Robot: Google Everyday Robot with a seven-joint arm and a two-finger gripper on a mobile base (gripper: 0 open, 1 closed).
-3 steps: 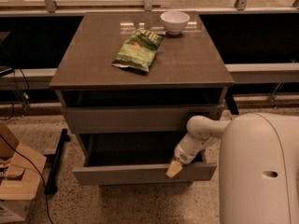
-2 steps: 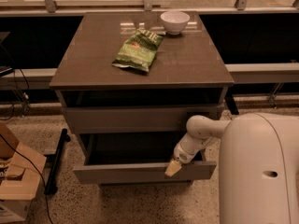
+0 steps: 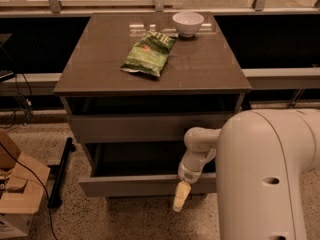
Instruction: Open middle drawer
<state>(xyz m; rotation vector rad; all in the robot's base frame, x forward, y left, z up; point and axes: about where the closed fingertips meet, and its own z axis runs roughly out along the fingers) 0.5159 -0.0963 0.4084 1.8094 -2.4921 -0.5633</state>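
The middle drawer (image 3: 135,185) is a flat grey-brown front pulled out of the cabinet, with its dark interior (image 3: 140,159) showing behind it. Another drawer front (image 3: 145,128) sits closed above it. My gripper (image 3: 181,196) hangs from the white arm (image 3: 200,144) at the right part of the open drawer's front. Its cream tip points down over the panel's lower edge. Whether it touches the panel I cannot tell.
On the cabinet top (image 3: 200,69) lie a green chip bag (image 3: 149,54) and a white bowl (image 3: 188,23). A cardboard box (image 3: 15,194) and cables stand on the floor at the left. My white body (image 3: 270,179) fills the lower right. A rail runs behind the cabinet.
My gripper's tip has moved down and slightly left, from the drawer front's upper edge to its lower edge. The drawer has stayed pulled out about the same amount.
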